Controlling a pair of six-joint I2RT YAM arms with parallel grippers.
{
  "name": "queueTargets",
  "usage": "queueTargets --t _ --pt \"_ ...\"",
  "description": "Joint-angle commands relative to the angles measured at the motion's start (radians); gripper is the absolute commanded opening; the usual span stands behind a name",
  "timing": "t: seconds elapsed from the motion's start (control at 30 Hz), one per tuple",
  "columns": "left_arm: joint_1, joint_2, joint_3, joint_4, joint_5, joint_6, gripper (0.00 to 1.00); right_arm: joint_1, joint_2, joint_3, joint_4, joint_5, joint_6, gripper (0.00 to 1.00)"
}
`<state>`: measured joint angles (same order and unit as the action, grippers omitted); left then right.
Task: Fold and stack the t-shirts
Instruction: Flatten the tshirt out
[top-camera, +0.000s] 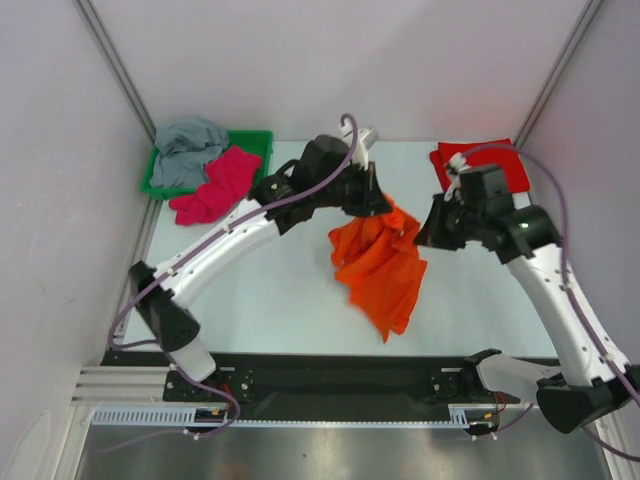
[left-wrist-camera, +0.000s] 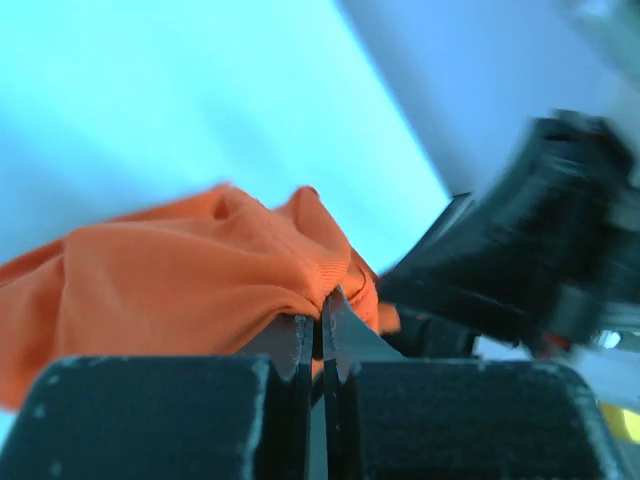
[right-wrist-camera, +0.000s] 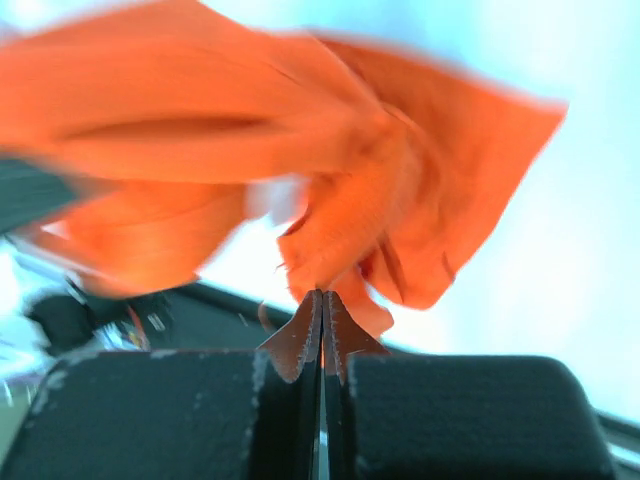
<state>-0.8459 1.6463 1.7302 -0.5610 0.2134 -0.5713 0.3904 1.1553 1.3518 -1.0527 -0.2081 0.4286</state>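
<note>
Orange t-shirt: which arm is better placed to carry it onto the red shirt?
Right, likely: the right gripper pinches the orange t-shirt and sits beside the red t-shirt; left gripper is farther.

Bare table (top-camera: 270, 300) front-left; orange t-shirt (top-camera: 380, 265) (hanging) mid-table, tray (top-camera: 255, 137) far-left.

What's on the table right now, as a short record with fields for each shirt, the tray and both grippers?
left gripper: shut on orange t-shirt
right gripper: shut on orange t-shirt
orange t-shirt: bunched, hanging between both grippers
red t-shirt: flat, far right corner
green tray: far left corner
grey t-shirt: crumpled in tray
pink t-shirt: crumpled, spilling over tray's near edge
</note>
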Motion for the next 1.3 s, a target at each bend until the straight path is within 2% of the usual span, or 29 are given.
queueTargets --t 0.0,0.03,0.13,0.17,0.2,0.3,0.33,0.43,0.47,0.5,0.53,0.57,0.63,0.67,0.7,0.77,0.83,0.9,0.97,1.0,1.07,1.1,1.13,1.17,1.2,1.27 --pt "-0.005 0.111 0.260 0.047 0.138 0.067 0.00 -0.024 -0.045 0.222 -0.166 0.108 -0.004 0.00" --pt "-0.007 0.145 0.423 0.011 0.141 0.088 0.00 -0.024 -0.043 0.281 -0.179 0.105 0.001 0.00" --pt "0.016 0.289 0.712 -0.156 0.118 0.125 0.00 -0.012 -0.052 0.309 -0.187 0.041 0.042 0.00" --pt "0.027 0.291 0.736 -0.184 0.110 0.128 0.00 0.017 -0.057 0.305 -0.176 0.023 0.054 0.00" --pt "0.062 0.282 0.733 -0.198 0.101 0.129 0.00 0.051 -0.060 0.296 -0.138 -0.002 0.067 0.00" --pt "0.163 0.166 0.527 -0.154 0.107 0.116 0.00 0.209 -0.045 0.248 -0.051 -0.036 0.102 0.00" --pt "0.191 0.094 0.403 -0.140 0.087 0.117 0.00 0.253 -0.033 0.241 -0.031 -0.028 0.111 0.00" --pt "0.318 -0.020 0.225 -0.168 0.001 0.120 0.11 0.412 0.070 0.231 0.071 -0.054 0.130 0.00" --pt "0.346 -0.041 0.204 -0.225 -0.035 0.123 0.19 0.424 0.105 0.231 0.094 -0.074 0.113 0.00" --pt "0.382 -0.064 0.186 -0.250 -0.134 0.135 0.50 0.432 0.186 0.233 0.149 -0.139 0.101 0.00" --pt "0.392 -0.106 0.158 -0.275 -0.200 0.180 0.71 0.430 0.225 0.233 0.180 -0.175 0.093 0.06" --pt "0.404 -0.121 0.155 -0.310 -0.254 0.195 0.80 0.429 0.257 0.230 0.219 -0.201 0.098 0.14" --pt "0.442 -0.178 0.149 -0.393 -0.356 0.214 0.79 0.427 0.358 0.248 0.331 -0.299 0.128 0.26" --pt "0.447 -0.203 0.140 -0.404 -0.386 0.217 0.79 0.426 0.388 0.266 0.348 -0.321 0.137 0.44" --pt "0.450 -0.229 0.120 -0.421 -0.417 0.209 0.79 0.423 0.424 0.288 0.330 -0.312 0.142 0.48" --pt "0.450 -0.301 0.089 -0.425 -0.444 0.197 0.78 0.390 0.438 0.328 0.281 -0.294 0.136 0.49" --pt "0.449 -0.382 -0.012 -0.410 -0.370 0.142 0.71 0.355 0.408 0.317 0.197 -0.232 0.111 0.51" --pt "0.440 -0.440 -0.172 -0.375 -0.294 0.069 0.63 0.283 0.367 0.238 0.131 -0.168 0.087 0.52" --pt "0.407 -0.520 -0.288 -0.329 -0.197 0.012 0.60 0.199 0.301 0.114 0.090 -0.139 0.041 0.52" --pt "0.339 -0.543 -0.398 -0.306 -0.175 -0.036 0.58 0.173 0.278 0.071 0.051 -0.126 0.029 0.52" --pt "0.230 -0.579 -0.486 -0.248 -0.181 -0.084 0.58 0.119 0.203 -0.029 0.028 -0.090 0.012 0.53" --pt "0.120 -0.574 -0.520 -0.229 -0.186 -0.129 0.59 0.079 0.178 -0.116 0.019 -0.077 0.012 0.53" --pt "0.063 -0.550 -0.573 -0.212 -0.192 -0.154 0.59 0.058 0.149 -0.162 0.016 -0.065 0.012 0.54" --pt "0.009 -0.530 -0.592 -0.177 -0.197 -0.174 0.59 0.041 0.100 -0.201 0.016 -0.050 0.010 0.54" --pt "-0.096 -0.505 -0.604 -0.163 -0.238 -0.185 0.59 0.001 0.072 -0.268 0.014 -0.042 0.015 0.54" --pt "-0.200 -0.404 -0.600 -0.174 -0.317 -0.179 0.57 -0.044 0.031 -0.316 0.005 -0.051 0.019 0.53"
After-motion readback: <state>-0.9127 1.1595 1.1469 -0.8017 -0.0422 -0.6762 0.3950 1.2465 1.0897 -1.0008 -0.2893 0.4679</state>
